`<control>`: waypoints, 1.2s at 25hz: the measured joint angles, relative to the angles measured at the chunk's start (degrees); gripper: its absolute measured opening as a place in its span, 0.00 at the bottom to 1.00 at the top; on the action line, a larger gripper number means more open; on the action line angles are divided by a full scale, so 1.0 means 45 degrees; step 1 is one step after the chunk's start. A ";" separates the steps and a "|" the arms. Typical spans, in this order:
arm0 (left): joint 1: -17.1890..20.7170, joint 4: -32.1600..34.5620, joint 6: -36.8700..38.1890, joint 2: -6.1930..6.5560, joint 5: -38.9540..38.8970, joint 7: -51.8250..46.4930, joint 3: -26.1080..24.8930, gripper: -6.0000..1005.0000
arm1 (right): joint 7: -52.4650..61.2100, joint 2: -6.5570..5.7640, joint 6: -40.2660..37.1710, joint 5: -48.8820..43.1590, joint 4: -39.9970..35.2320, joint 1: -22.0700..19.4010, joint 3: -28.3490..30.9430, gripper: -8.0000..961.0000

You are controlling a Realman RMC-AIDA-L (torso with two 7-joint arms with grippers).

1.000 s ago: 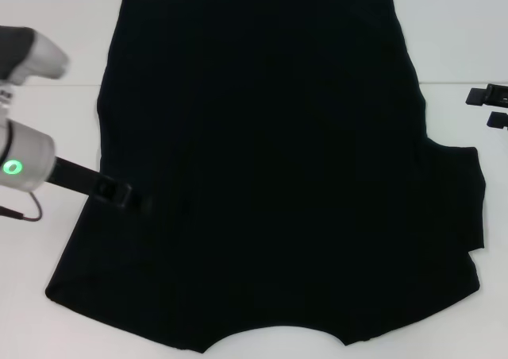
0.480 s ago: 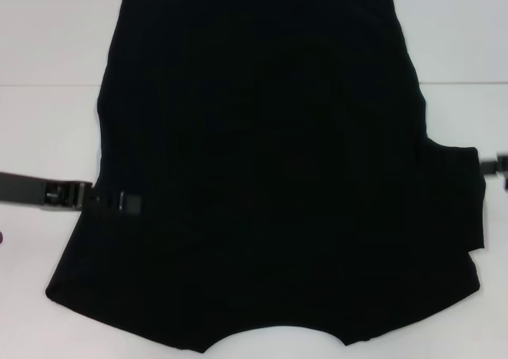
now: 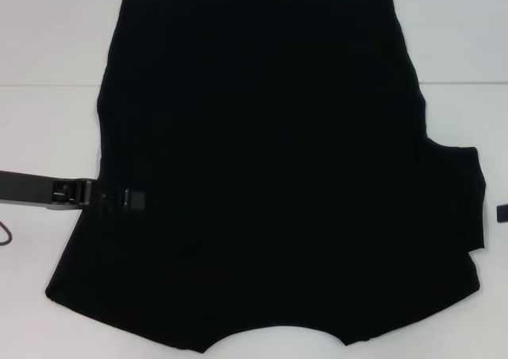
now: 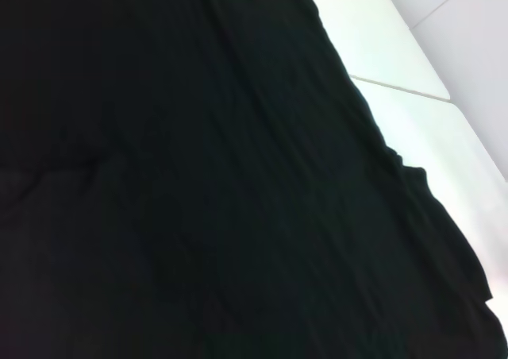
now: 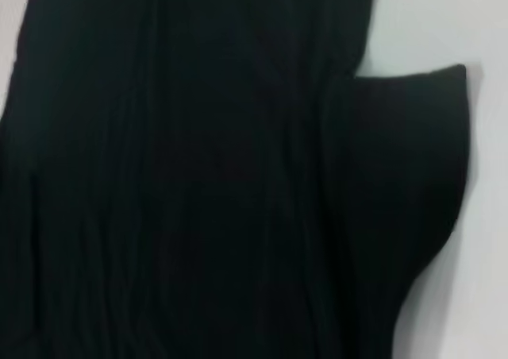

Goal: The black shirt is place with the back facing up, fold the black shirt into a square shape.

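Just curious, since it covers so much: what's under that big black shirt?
The black shirt lies flat on a white table, which shows all around it. Whatever sits beneath the cloth is hidden. The left claw hovers over its edge.

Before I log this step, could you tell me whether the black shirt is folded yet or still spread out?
Mostly spread: the black shirt lies flat; only its left sleeve seems tucked in, where the left gripper hovers over the edge.
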 joint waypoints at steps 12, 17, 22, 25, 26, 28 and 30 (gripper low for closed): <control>-0.0014 -0.0391 -0.0354 -0.0023 -0.0002 0.0000 0.0053 0.44 | 0.0428 0.0828 0.1490 -0.1074 0.0123 0.0405 -0.0026 0.49; 0.0033 -0.0411 -0.0352 -0.0038 -0.0002 -0.0006 0.0024 0.44 | 0.0484 0.0963 0.2010 -0.1356 0.0503 0.0683 -0.0031 0.46; 0.0048 -0.0417 -0.0348 -0.0041 -0.0002 -0.0021 0.0011 0.44 | 0.0494 0.1019 0.2310 -0.1844 0.0802 0.0939 -0.0139 0.46; 0.0051 -0.0417 -0.0344 -0.0042 -0.0002 -0.0025 0.0000 0.44 | 0.0610 0.1086 0.2476 -0.1855 0.0804 0.0998 -0.0135 0.45; 0.0051 -0.0417 -0.0344 -0.0042 -0.0002 -0.0026 0.0000 0.44 | 0.0658 0.1111 0.2498 -0.1856 0.0802 0.1023 -0.0148 0.45; 0.0053 -0.0417 -0.0344 -0.0051 -0.0002 -0.0029 -0.0003 0.44 | 0.0698 0.1150 0.2568 -0.1885 0.0796 0.1063 -0.0283 0.45; 0.0053 -0.0417 -0.0344 -0.0060 -0.0002 -0.0029 -0.0007 0.44 | 0.0705 0.1176 0.2590 -0.1907 0.0796 0.1098 -0.0447 0.45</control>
